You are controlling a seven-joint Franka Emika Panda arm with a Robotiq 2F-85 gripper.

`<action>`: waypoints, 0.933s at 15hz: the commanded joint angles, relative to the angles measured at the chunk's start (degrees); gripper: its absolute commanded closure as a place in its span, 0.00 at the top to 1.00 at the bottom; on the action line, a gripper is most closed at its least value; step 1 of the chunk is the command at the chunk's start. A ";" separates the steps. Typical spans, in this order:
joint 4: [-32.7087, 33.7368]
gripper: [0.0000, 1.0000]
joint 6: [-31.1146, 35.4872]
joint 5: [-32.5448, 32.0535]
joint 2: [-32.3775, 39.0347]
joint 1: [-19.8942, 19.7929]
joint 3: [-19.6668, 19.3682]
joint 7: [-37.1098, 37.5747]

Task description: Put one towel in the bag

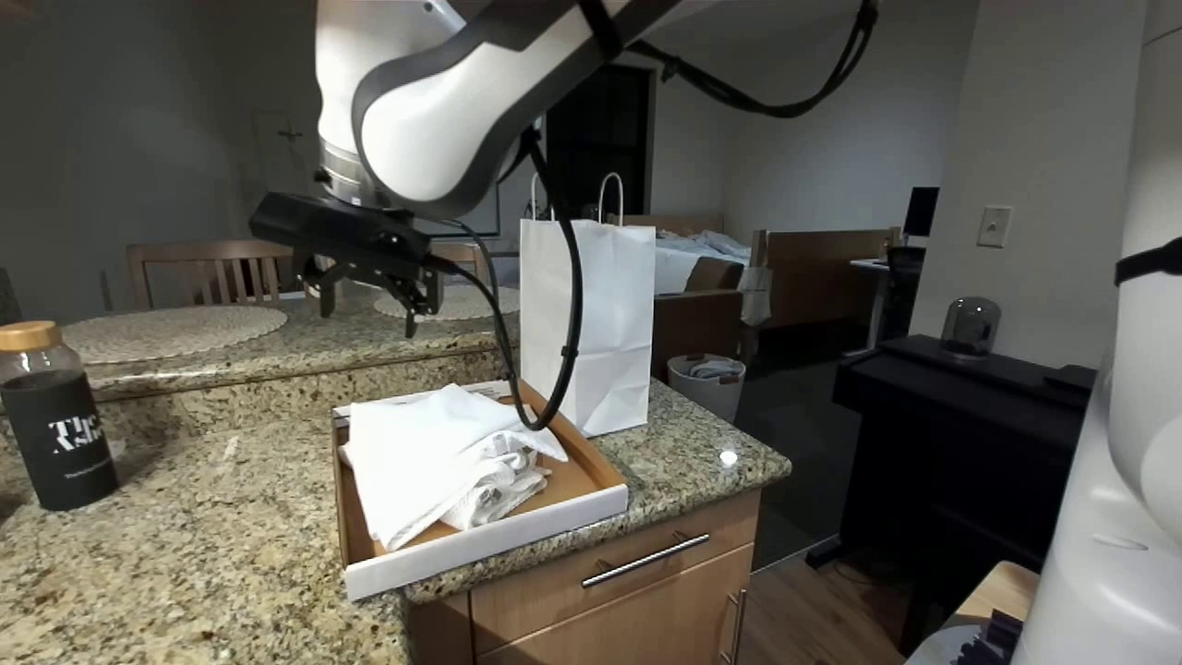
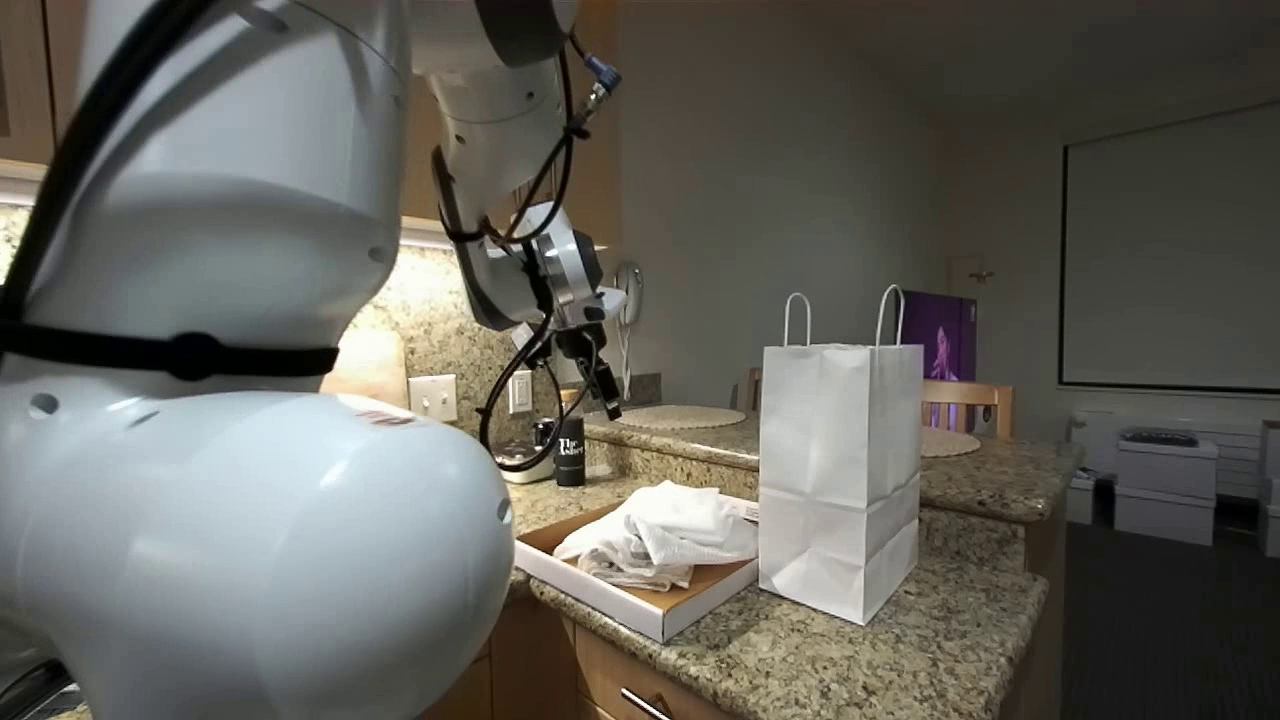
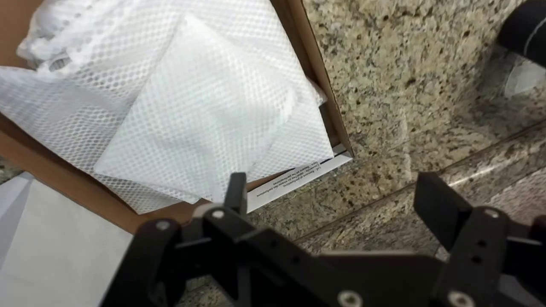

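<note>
I had a wide, speckled stone tabletop (image 1: 231, 545) before me. Past its edge, a pale round hamper (image 1: 706, 397) held some greyish cloth (image 1: 716, 368). The white paper bag (image 2: 825, 470) stood upright on the tabletop; in none of my views could I see down into it. Just beside it lay a shallow cardboard box (image 1: 489, 539), white outside and brown within; whether the two touched, I could not tell. In that box lay the white towels (image 1: 420, 462), heaped and loosely folded, too jumbled for me to count. Well apart from the box stood a dark bottle (image 1: 60, 443) with a wood-coloured cap (image 1: 28, 335), its pale lettering giving me "The" over a word that began "Ash". My pincer (image 3: 326, 198) hung in the air above the tabletop, its jaws standing wide apart, gripping nothing, clear of box and towels alike. Smallest was the print on the box's white strip (image 3: 298, 178), upside down in my wrist view: I made out "Lid - Remove at".
</note>
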 commanded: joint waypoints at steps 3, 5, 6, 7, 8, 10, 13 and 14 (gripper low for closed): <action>10.98 1.00 -6.85 -10.19 13.44 11.95 -9.07 17.05; 13.37 1.00 -10.34 -7.94 17.02 14.10 -10.40 17.14; 14.54 1.00 -12.00 -7.32 18.32 14.98 -10.99 16.99; 15.08 1.00 -13.90 -6.52 19.10 15.41 -11.57 16.73; 15.82 1.00 -15.65 -5.87 19.76 15.78 -12.03 16.18; 15.94 1.00 -19.57 -3.96 19.28 15.26 -12.46 14.52; 16.62 1.00 -25.28 2.38 18.82 12.89 -11.33 8.21; 17.11 1.00 -26.19 4.37 19.06 12.37 -11.06 6.14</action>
